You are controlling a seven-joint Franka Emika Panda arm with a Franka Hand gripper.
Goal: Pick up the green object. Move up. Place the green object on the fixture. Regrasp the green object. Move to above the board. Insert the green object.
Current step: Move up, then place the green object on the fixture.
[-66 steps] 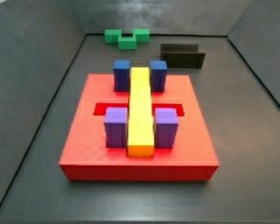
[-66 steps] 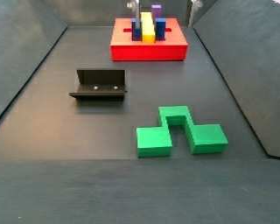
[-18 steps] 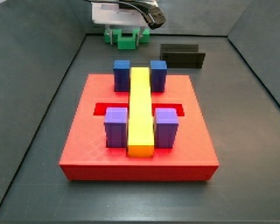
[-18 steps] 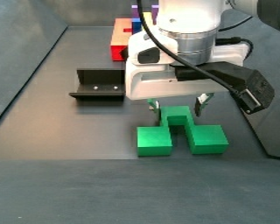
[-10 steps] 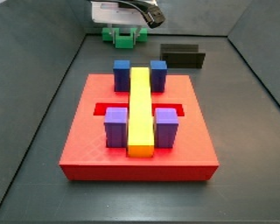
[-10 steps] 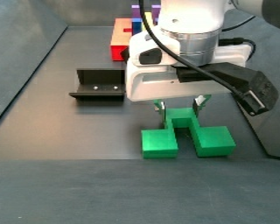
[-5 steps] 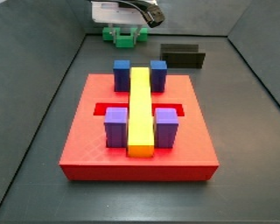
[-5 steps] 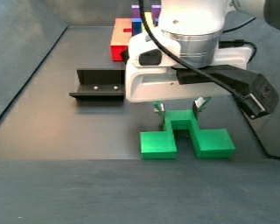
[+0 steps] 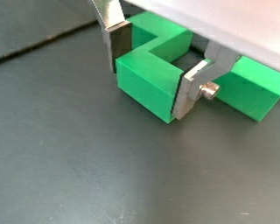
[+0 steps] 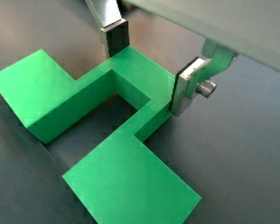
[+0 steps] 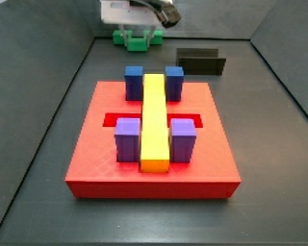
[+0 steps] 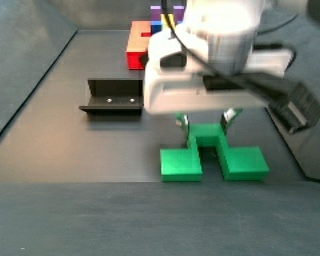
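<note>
Dark grey worktop (image 12: 69,190) with sloped grey walls carries everything. Bright green U-shaped blocky piece (image 12: 211,160) sits lower right of centre in a side view, at the far top edge in the other one (image 11: 139,39). Silver two-finger gripper (image 12: 206,126) is down over it; the flat silver fingers (image 10: 189,80) with dark pads straddle the green piece's middle bridge in both wrist views (image 9: 154,77), one plate on each face, looking pressed against it, so I judge them closed on the green piece, which seems to sit on the worktop, not lifted. Step in hand reads as the pick-up. To do it well: keep the pads flat and centred on the bridge so the two legs hang evenly, confirm a firm squeeze before rising, then lift straight up with no sideways drag. Dark near-black L-shaped bracket fixture (image 12: 113,98) stands at centre left, apart from the piece. Large flat red board (image 11: 154,154) with blue and purple blocks and a long yellow bar (image 11: 156,117) fills the centre of a side view.
</note>
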